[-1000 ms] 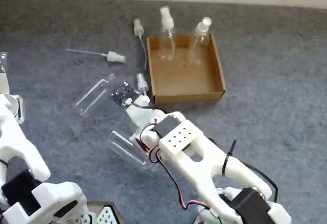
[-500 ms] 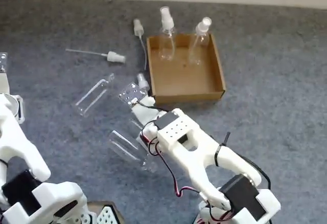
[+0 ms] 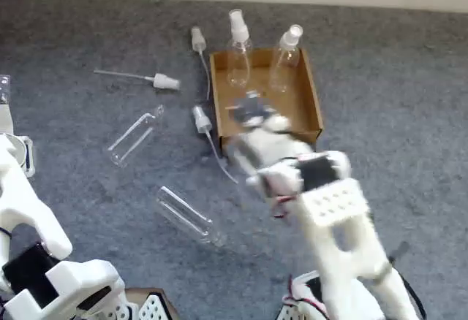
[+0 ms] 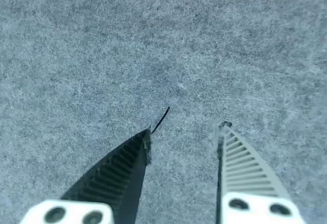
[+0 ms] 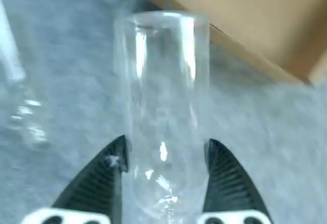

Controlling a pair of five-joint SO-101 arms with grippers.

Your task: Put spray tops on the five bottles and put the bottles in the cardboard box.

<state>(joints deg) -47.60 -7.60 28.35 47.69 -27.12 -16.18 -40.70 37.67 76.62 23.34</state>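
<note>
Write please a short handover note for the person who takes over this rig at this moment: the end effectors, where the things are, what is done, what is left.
Left end effector: open, holds nothing, above bare carpet.
Right end effector: shut on an uncapped bottle, as far as its wrist view shows, close to the cardboard box.
Done: two capped bottles stand in the box.
On the carpet: two lying bottles without tops, and three loose spray tops.
Left: fit tops on three bottles, then put them in the box.
</note>
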